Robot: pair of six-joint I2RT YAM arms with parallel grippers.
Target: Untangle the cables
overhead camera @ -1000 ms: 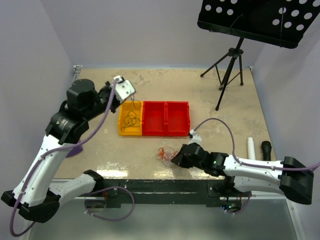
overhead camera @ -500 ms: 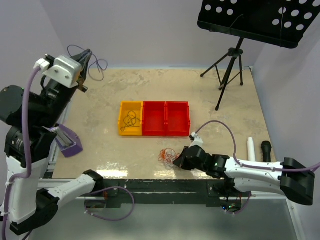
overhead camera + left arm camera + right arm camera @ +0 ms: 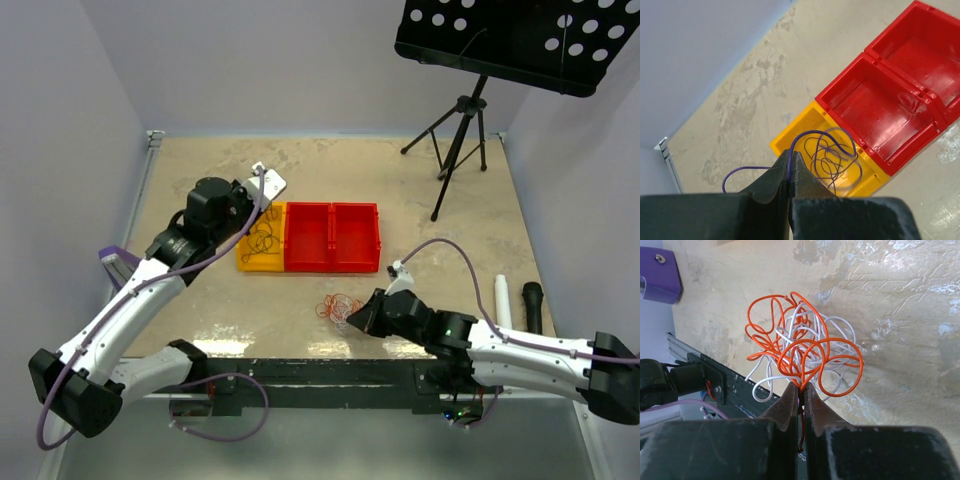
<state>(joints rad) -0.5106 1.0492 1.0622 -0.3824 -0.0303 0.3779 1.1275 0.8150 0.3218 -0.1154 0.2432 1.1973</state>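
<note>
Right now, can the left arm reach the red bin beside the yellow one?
Probably yes. The left claw hangs by the yellow bin, right beside that red bin, and nothing covers it. But the claw is shut on a dark wire.

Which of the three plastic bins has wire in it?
The yellow plastic bin at the row's left end holds a dark thin wire coil; both red plastic bins are empty.

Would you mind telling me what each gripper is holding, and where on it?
The left gripper pinches a dark cable partway along, near the yellow bin. The right gripper pinches an orange cable at one of its loops.
</note>
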